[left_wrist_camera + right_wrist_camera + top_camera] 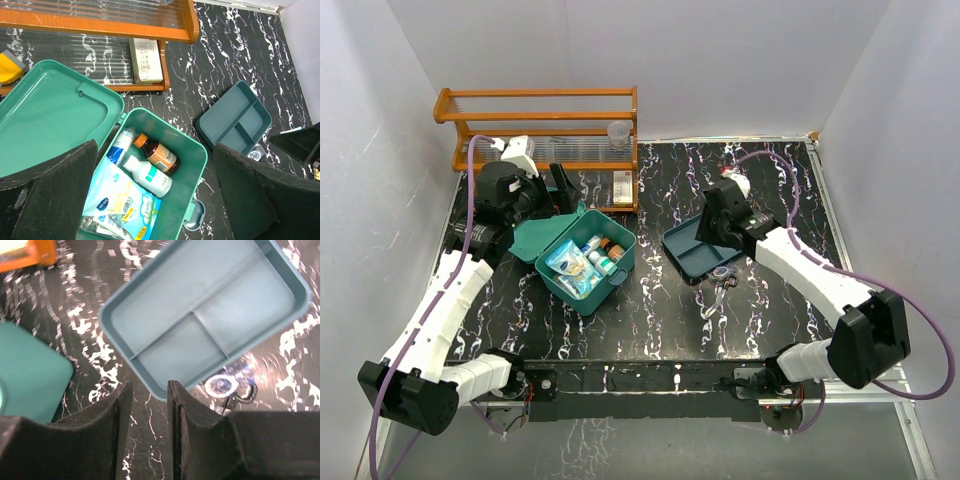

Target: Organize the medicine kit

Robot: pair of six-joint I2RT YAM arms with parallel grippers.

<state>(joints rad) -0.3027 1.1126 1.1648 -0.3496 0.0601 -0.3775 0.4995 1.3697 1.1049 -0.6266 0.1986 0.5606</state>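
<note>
The medicine kit (603, 283) stands open left of centre, its lid (536, 237) laid back. It also shows in the left wrist view (192, 160), holding a brown bottle (157, 155), a white bottle (149, 176), a blue-white pouch (117, 202) and a small tube (120, 145). My left gripper (562, 188) hangs above the kit, open wide and empty in its wrist view (155, 200). My right gripper (706, 234) is over the near corner of a flat teal divided tray (682, 256). In its wrist view (148, 400) the fingers stand a narrow gap apart with nothing between them.
An orange wooden rack (540, 118) stands at the back left, with a clear cup (619, 132) on it and a small carton (622, 187) at its foot. A small clear packet with dark loops (723, 281) lies beside the tray. White walls enclose the table.
</note>
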